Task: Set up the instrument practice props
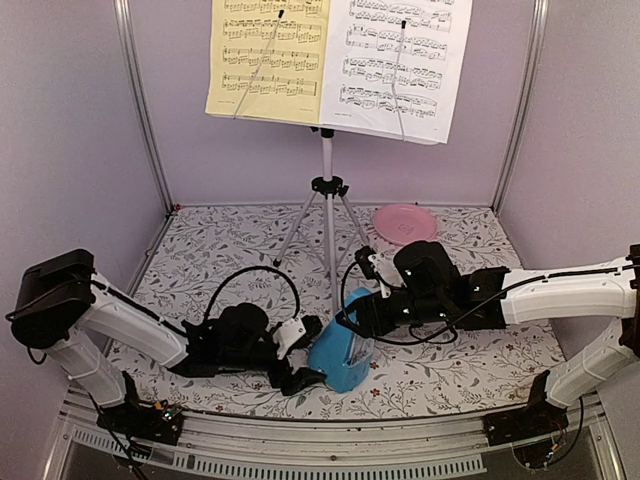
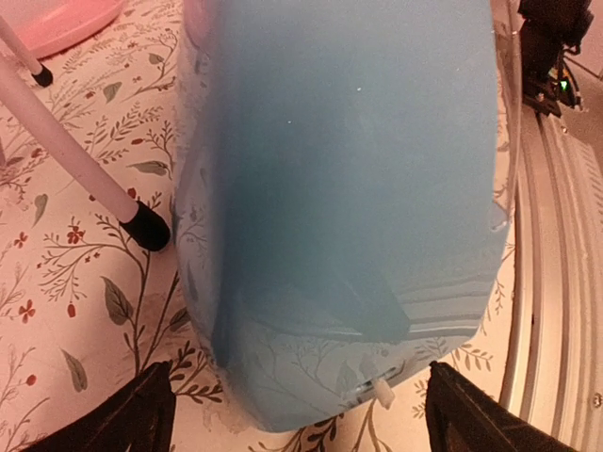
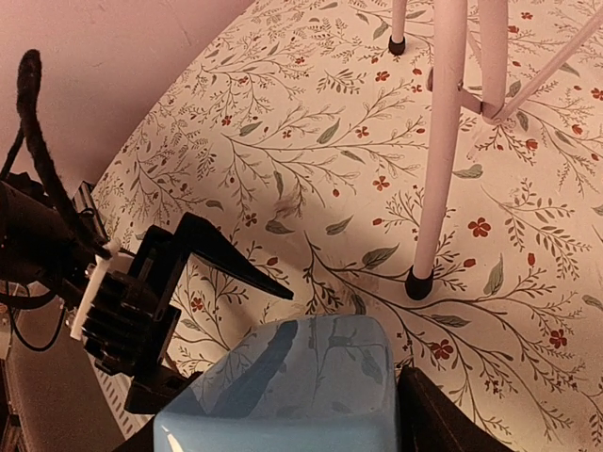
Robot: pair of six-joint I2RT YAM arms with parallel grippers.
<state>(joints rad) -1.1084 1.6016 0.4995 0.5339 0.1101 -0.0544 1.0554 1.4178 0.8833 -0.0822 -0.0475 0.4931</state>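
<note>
Top view, 12 o'clock = far wall.

Floral-print tablecloth [image 1: 450, 370] covers the whole work surface.

Music stand with a silver pole and tripod legs [image 1: 327, 190] stands at table centre, toward 12 o'clock. Its desk is hidden behind the paper.

Yellow sheet of music [image 1: 268, 55] is on the stand's 9 o'clock half. White sheet of music [image 1: 400, 65] is on the 3 o'clock half, edges meeting. A thin wire arm lies over each.

Pink round plate [image 1: 404, 222] lies flat at 2 o'clock of the tripod, near the far wall.

Blue pyramid-shaped plastic metronome [image 1: 338, 362] sits on the cloth at 6 o'clock of the tripod, near the front edge, between my two grippers. Whether it stands plumb or leans, I cannot tell.

My right gripper [image 1: 358, 318] comes onto the metronome from 1 o'clock. From my right wrist its blue top [image 3: 283, 395] fills the space between my fingers, and the one finger [image 3: 429, 419] I can see lies flush on its side. Clamped on it.

My left gripper [image 1: 303, 358] is at 9 o'clock of the metronome, jaws spread wide. From my left wrist the blue body [image 2: 349, 188] fills the span between my fingertips [image 2: 141, 419], neither pad touching. Released, grasping nothing. One black-tipped tripod foot [image 2: 146, 224] rests just beside the metronome.
</note>
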